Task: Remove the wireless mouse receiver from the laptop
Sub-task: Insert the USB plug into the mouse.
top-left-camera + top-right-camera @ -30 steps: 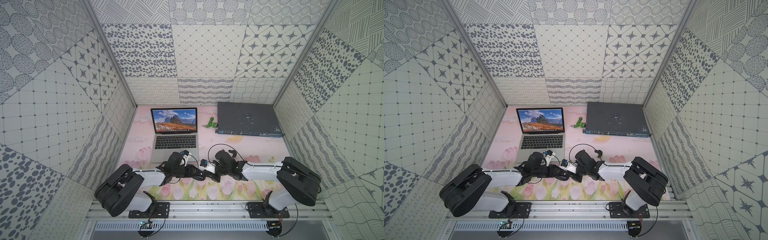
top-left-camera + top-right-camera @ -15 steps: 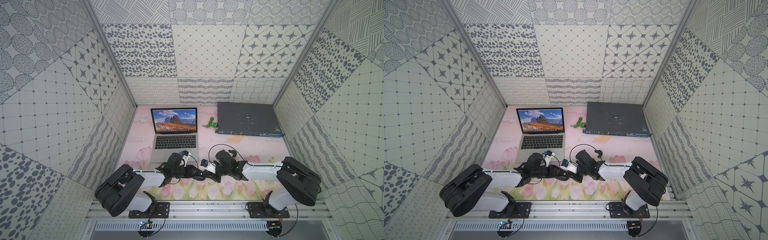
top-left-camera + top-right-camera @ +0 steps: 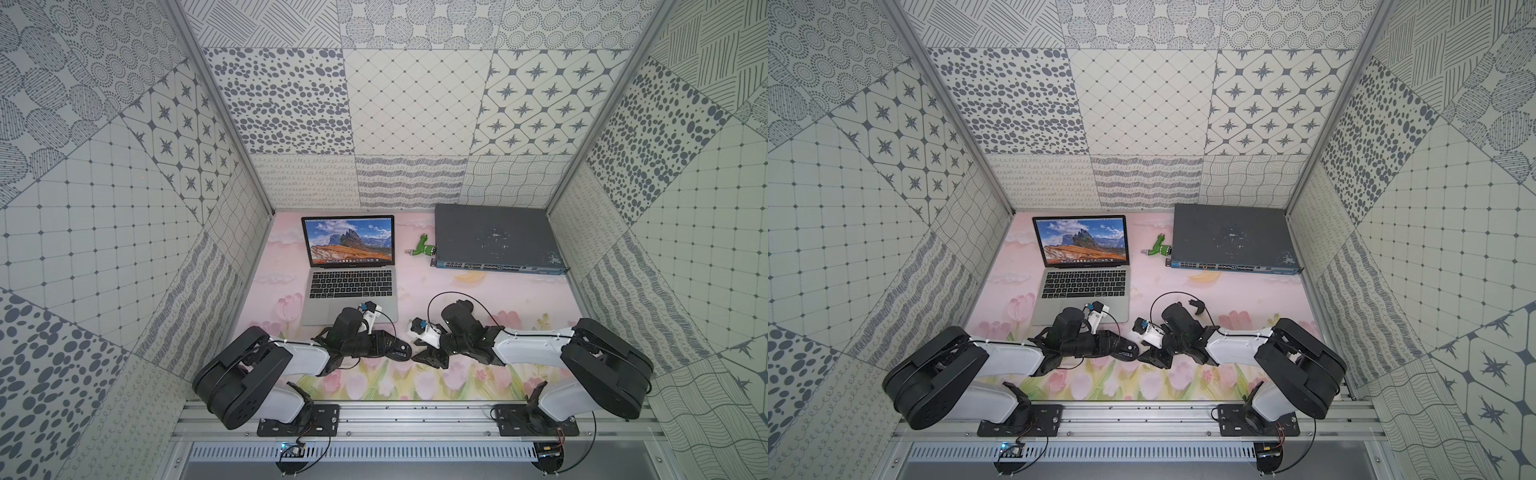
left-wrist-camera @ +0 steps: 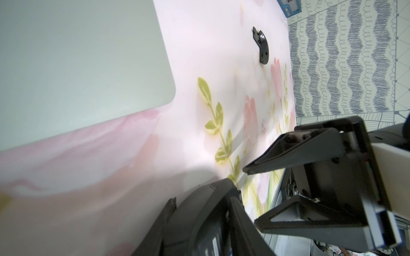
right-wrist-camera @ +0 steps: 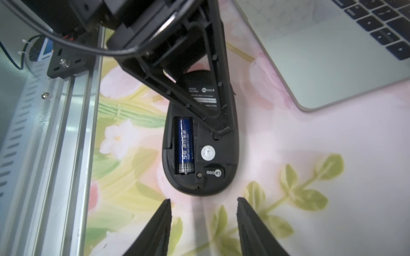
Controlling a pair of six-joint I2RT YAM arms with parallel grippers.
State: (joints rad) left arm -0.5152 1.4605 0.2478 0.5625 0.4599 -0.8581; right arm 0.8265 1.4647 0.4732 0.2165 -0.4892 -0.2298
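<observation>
The black mouse (image 5: 199,155) lies belly-up on the floral mat in front of the laptop (image 3: 351,286), with its battery bay uncovered and a blue battery (image 5: 186,146) inside. The wireless mouse receiver (image 5: 214,172), a tiny black stub with a white logo, sits in a slot in the mouse's underside. My left gripper (image 4: 204,199) is shut on the mouse, one finger (image 5: 218,88) lying across its underside. My right gripper (image 5: 204,199) stands open just off the mouse's rounded end, nothing between its fingers. Both top views show the grippers meeting at the mouse (image 3: 1125,351).
A loose black battery cover (image 4: 261,47) lies on the mat to the right of the laptop. A dark-grey network switch (image 3: 496,241) and a green gadget (image 3: 423,248) sit at the back. The aluminium base rail (image 5: 66,155) runs close beside the mouse.
My right gripper has opened and now stands just clear of the mouse's end. The left gripper and the mouse have stayed put.
</observation>
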